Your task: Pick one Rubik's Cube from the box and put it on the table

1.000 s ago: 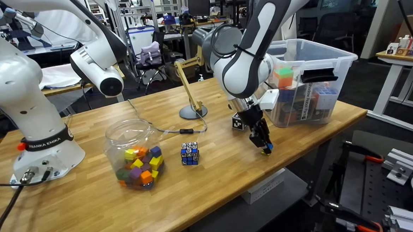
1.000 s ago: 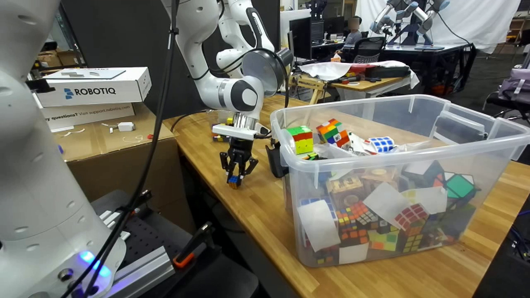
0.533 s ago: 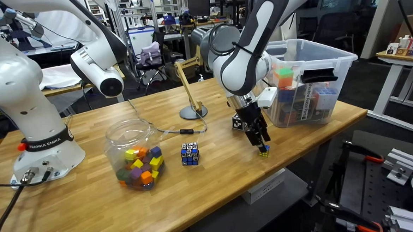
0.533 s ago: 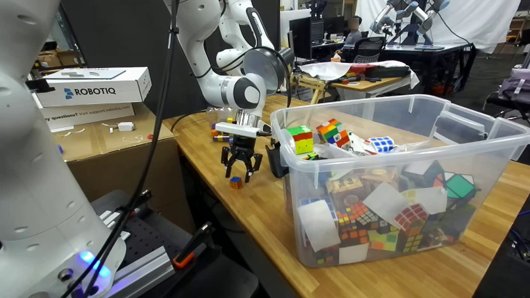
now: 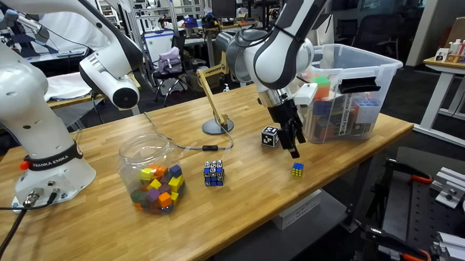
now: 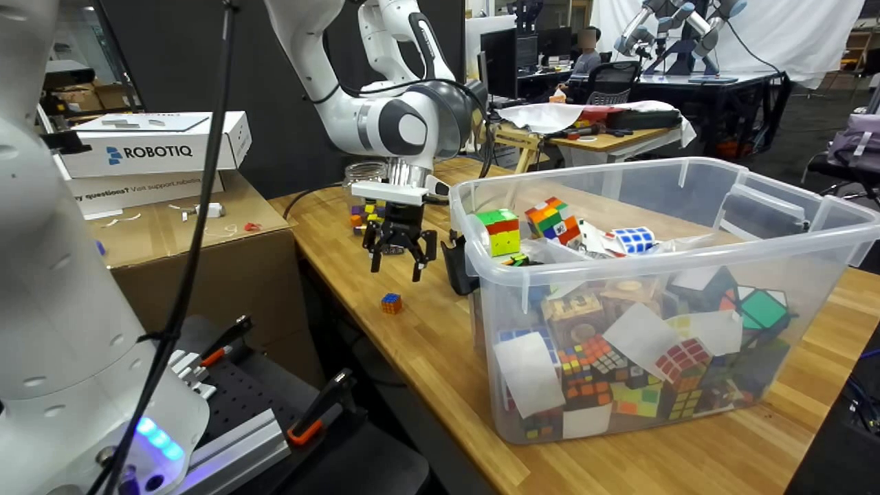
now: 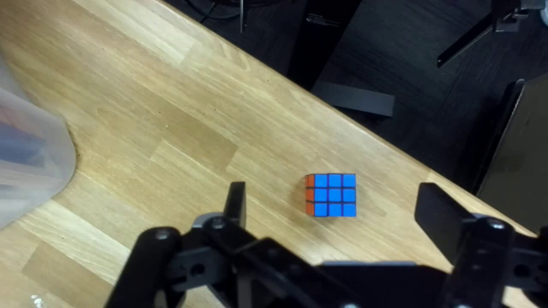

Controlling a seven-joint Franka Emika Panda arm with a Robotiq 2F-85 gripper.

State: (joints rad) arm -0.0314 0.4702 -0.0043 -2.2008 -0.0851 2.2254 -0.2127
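Observation:
The small Rubik's Cube [image 5: 297,169] [image 6: 391,303] rests on the table [image 5: 221,220] [image 6: 653,462] near its long edge, blue face up, with yellow and orange sides showing. Above it, clear of it, hangs my gripper [image 5: 298,147] [image 6: 397,272], jaws wide apart and nothing held. From the wrist, the cube [image 7: 335,195] appears between the two spread fingers [image 7: 441,214], on the wood below. The clear box [image 5: 388,74] [image 6: 687,260] stands beside the arm, full of puzzle cubes; only a corner of the box [image 7: 55,158] enters the wrist view.
A clear jar [image 5: 150,150] of coloured blocks and a larger blue patterned cube [image 5: 213,173] stand farther along the table. A black-and-white cube [image 5: 270,136] sits close to the gripper. There is a desk lamp [image 5: 216,125] with its cord, and another robot arm [image 5: 11,94].
The fingers were closed around the cube one second ago. They have since spread apart, and the gripper has risen off it. The cube stays where it was on the wood.

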